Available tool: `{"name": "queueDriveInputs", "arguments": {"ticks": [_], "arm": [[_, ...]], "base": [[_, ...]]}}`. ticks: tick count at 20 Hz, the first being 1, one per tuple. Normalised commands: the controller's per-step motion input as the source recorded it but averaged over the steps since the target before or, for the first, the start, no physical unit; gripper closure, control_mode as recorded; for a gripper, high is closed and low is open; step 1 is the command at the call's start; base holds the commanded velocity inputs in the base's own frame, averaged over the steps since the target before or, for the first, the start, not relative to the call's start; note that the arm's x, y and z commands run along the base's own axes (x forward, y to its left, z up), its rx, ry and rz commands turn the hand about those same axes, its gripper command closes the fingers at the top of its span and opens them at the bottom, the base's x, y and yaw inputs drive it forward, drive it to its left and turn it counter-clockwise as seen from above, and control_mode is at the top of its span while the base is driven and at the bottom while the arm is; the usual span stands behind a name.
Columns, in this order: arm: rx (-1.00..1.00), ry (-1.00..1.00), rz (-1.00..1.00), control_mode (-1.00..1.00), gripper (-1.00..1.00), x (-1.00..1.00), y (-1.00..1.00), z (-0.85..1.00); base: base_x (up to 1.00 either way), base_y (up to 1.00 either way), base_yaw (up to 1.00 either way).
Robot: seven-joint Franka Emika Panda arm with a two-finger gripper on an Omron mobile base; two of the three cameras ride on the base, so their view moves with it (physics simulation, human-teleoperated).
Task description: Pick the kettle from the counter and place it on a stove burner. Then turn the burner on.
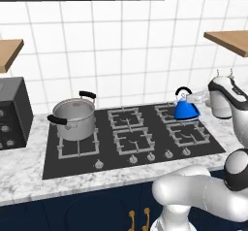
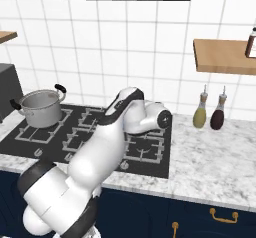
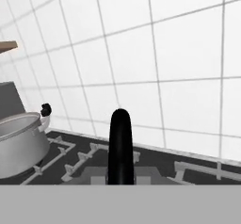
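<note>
gripper (image 1: pixel 194 98) sits at the right of the left base view, a pale shape just right of the kettle's (image 1: pixel 186 107) black handle, level with its top. whether its fingers are clamped on the handle or spread beside it i cannot tell; in the hand view the arched black handle (image 3: pixel 120 147) rises in the lower middle of the frame, very close to the camera.

kettle, small and glossy blue, stands in the right middle of the left base view on the back right stove burner (image 1: pixel 170 111) of the black cooktop (image 1: pixel 51 165). in the right base view the white arm (image 2: pixel 107 139) crosses the centre of the frame over the cooktop and covers that spot.

steel pot (image 1: pixel 73 118) with two black handles stands on the back left grate, left of centre in the left base view, at the left edge in the right base view (image 2: pixel 40 108), and at the lower left of the hand view (image 3: pixel 19 143). a row of knobs (image 1: pixel 133 159) runs along the cooktop's front edge. marble counter (image 2: pixel 210 157) spreads to the right of the cooktop, with two bottles (image 2: pixel 200 113) by the tiled wall at the right of the right base view. a dark appliance (image 1: pixel 12 112) stands at the left edge of the left base view.
</note>
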Motion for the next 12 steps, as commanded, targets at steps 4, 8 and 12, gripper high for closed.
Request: {"name": "queueDriveInputs", "arguments": {"ticks": [4, 8, 12], "arm": [[0.00, -0.01, 0.06, -1.00, 1.00, 0.08, -0.09, -0.25], [0.00, -0.02, 0.08, -1.00, 1.00, 0.05, -0.24, -0.18], [0.00, -0.05, 0.12, -1.00, 1.00, 0.30, -0.04, -0.28]], "base": [[0.00, 0.00, 0.00], [0.00, 0.00, 0.00], [0.00, 0.00, 0.00]]}}
